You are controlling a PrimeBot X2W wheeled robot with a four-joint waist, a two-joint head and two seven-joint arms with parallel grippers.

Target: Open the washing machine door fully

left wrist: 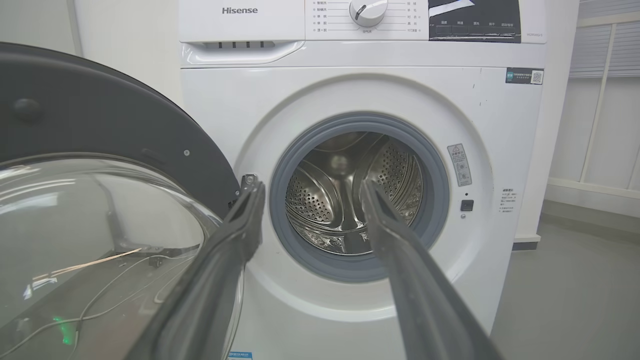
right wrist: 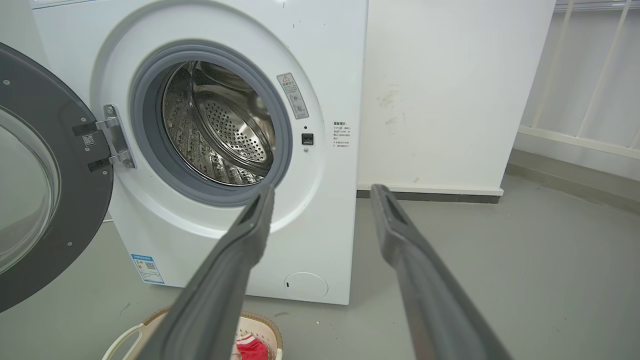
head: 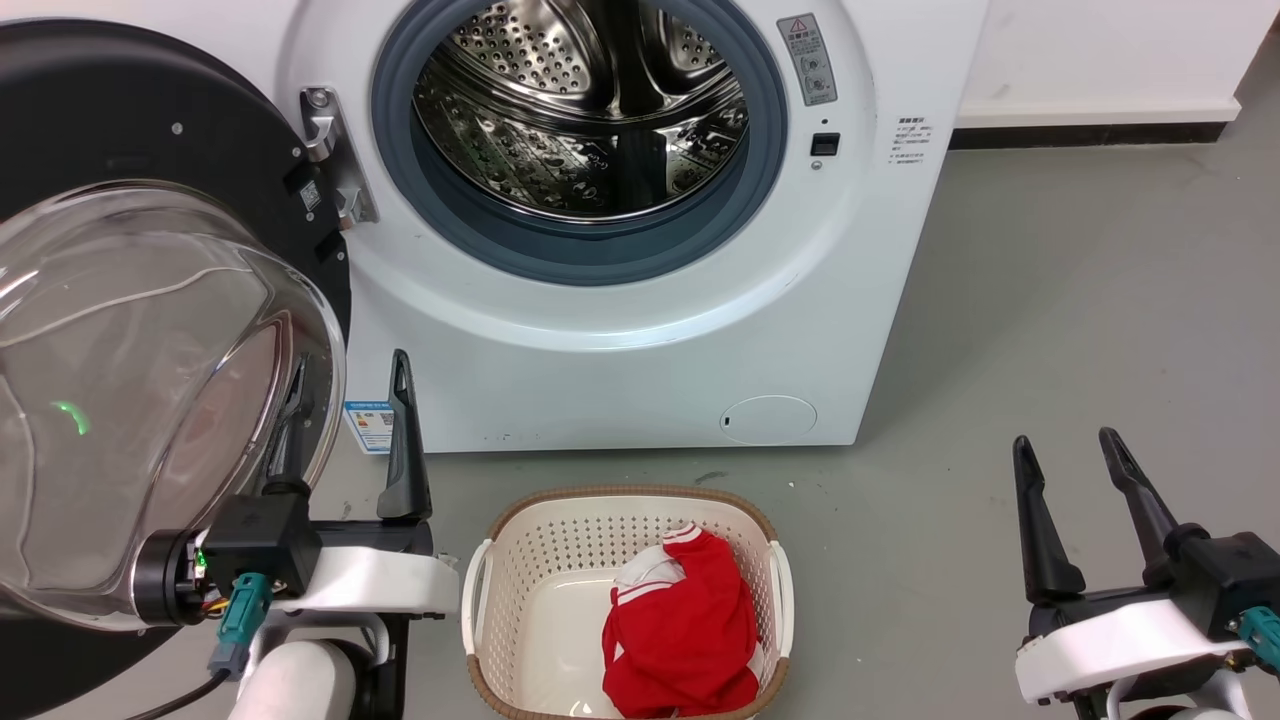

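The large round glossy black washing machine door (head: 120,110) hangs at the left edge of the big white front-loading washing machine (head: 620,380), upright, with its glass bowl side facing the robot. It is a disc, so it has no long axis. Left gripper (left wrist: 314,200) and right gripper (head: 1065,445): jaws spread, holding nothing. Risk: 1 left finger sits just beside the bowl, and a push may skid off the curved glass.

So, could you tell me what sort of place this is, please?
Probably a laundry corner: a white front-loading washing machine with its door swung open, and a laundry basket holding red clothing.
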